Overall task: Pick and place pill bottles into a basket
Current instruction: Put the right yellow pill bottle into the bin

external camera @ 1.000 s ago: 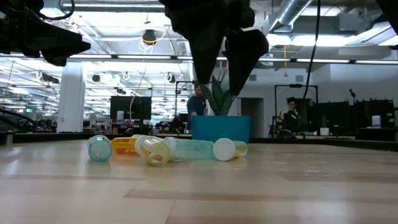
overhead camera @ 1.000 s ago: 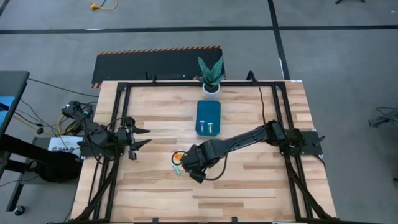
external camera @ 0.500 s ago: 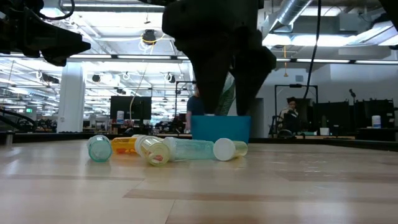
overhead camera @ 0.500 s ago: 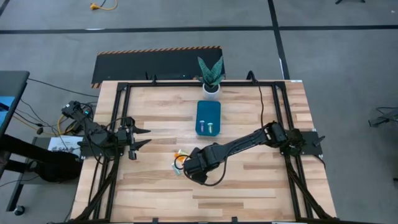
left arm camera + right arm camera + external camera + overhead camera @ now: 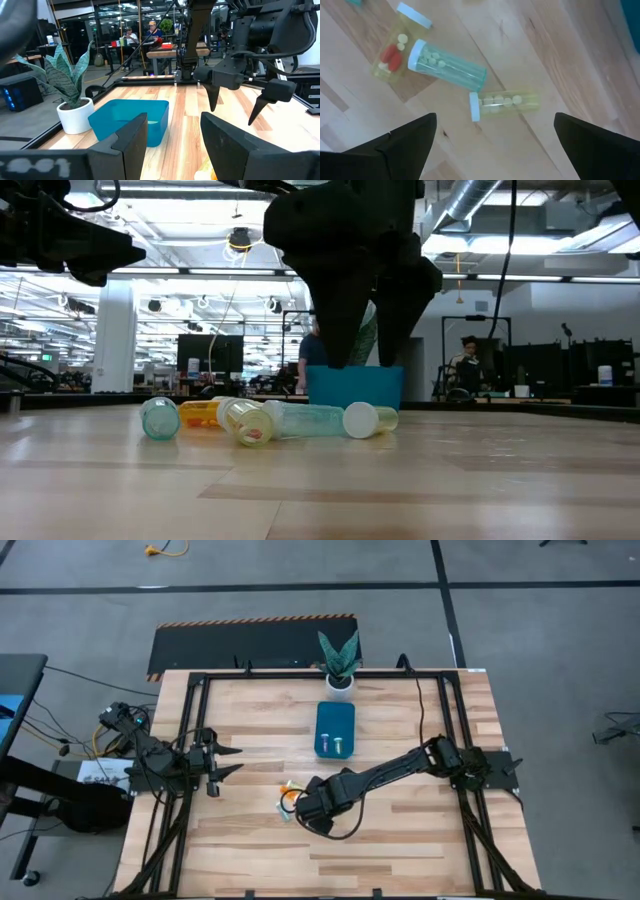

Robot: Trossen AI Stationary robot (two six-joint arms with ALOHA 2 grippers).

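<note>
Hovering above a cluster of small translucent plastic pill bottles point(image 5: 265, 420) near the middle of the pale wooden table point(image 5: 420, 830), the right gripper point(image 5: 362, 365) has its two dark fingers spread wide apart and holds nothing. Seen past those fingers, a yellow-tinted bottle with a pale cap point(image 5: 504, 103) lies on its side directly beneath, touching a teal-tinted bottle point(image 5: 446, 65) beside it; a third bottle holding red and white pills point(image 5: 401, 45) rests against the teal one. From table level, a further teal bottle point(image 5: 160, 418) and an orange bottle point(image 5: 200, 413) lie at the cluster's 9 o'clock side.

The teal-blue rounded-rectangle plastic basket point(image 5: 334, 715) sits at 1 o'clock from the cluster, apart from it, with two small bottles point(image 5: 333, 745) inside at its near end. A white pot with a green plant point(image 5: 339, 662) stands at 12 o'clock of the basket.

The left gripper point(image 5: 232, 761) waits at 9 o'clock, fingers partly apart and empty.
</note>
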